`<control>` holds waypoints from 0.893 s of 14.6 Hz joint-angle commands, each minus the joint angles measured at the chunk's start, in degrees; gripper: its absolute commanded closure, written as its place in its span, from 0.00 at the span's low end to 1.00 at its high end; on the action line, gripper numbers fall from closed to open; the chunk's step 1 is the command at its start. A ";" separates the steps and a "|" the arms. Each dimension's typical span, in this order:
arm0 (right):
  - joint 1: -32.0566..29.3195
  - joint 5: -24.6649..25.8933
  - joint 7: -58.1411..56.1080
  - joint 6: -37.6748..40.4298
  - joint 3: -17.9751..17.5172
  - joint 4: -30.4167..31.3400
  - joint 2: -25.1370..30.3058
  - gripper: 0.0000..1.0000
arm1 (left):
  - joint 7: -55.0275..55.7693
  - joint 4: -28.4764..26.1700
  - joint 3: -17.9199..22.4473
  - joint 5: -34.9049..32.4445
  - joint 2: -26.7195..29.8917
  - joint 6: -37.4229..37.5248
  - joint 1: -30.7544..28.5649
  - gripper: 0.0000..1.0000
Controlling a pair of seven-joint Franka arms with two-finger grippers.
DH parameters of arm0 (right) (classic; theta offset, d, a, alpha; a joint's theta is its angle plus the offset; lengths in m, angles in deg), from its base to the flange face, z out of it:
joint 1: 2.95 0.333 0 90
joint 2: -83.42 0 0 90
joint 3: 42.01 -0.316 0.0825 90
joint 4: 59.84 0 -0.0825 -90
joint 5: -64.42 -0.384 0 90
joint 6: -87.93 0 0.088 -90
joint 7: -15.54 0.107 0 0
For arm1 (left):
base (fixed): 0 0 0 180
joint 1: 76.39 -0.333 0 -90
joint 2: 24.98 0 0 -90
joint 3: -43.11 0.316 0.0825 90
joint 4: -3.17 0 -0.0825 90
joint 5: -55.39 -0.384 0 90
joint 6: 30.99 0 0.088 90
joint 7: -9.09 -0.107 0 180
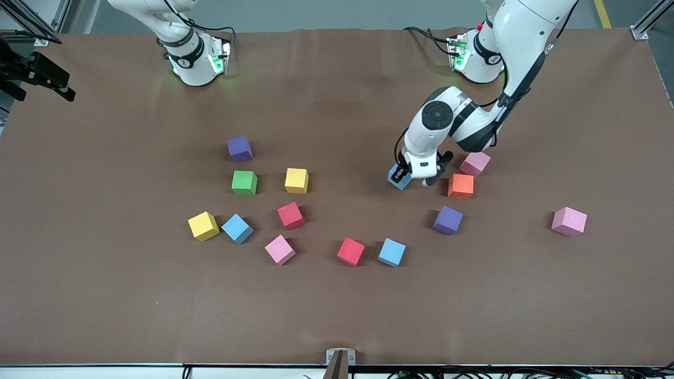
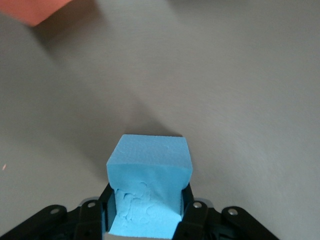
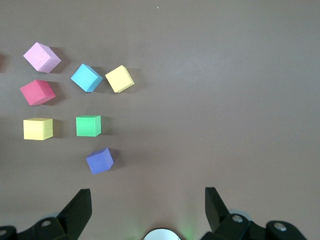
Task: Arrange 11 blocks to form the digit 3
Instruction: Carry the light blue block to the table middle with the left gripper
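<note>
Left tool [image 1: 403, 178] down at bench [image 1: 337, 316] level, clenched on a blue cube [image 1: 398, 180]; in the left wrist view, same blue cube [image 2: 149, 187] pinched between the two black fingers [image 2: 192, 220], foam face dented where gripped. Cube resting on or just above the brown bench surface; cannot tell which.

Landmark taken as the gripped blue cube. Orange cube [image 1: 461, 186] near it toward the left arm's end of the bench, with a pink cube [image 1: 474, 163] just beside the orange one, slightly farther from the front camera. Purple cube [image 1: 448, 220] nearer to the camera than the landmark. Second pink cube [image 1: 569, 221] well apart, toward the left arm's end. Red cube [image 1: 351, 251] and another blue cube [image 1: 392, 252] side by side, apart, nearer to the camera than the landmark.

Toward the right arm's end from the landmark, a loose scatter: yellow cube [image 1: 296, 180], green cube [image 1: 244, 182], second purple cube [image 1: 239, 149], second red cube [image 1: 290, 216], third pink cube [image 1: 279, 249], third blue cube [image 1: 237, 228], second yellow cube [image 1: 204, 226]. None touching; no figure formed.

Right tool [image 3: 147, 207] released, fingers spread wide, held high over the right arm's end of the bench, waiting.
</note>
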 commanded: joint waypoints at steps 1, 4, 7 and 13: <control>-0.47 -0.11 -0.92 0.47 -0.57 -0.91 -0.78 0.00 | -5.72 3.92 -1.19 -3.17 -2.64 1.63 5.42 0.77; -0.47 -0.10 -0.83 -1.19 -0.57 -1.00 -3.93 0.00 | -7.59 9.53 -1.19 -3.61 -6.49 4.52 13.15 0.76; -0.74 -0.46 -1.01 -5.58 -0.39 -1.09 -7.45 0.00 | -10.12 16.39 -1.19 -4.06 -10.10 12.78 20.11 0.76; 2.68 -0.54 5.28 -10.60 -0.57 -0.47 -14.84 0.00 | -17.68 17.99 -1.37 -3.97 -11.42 13.24 22.84 0.72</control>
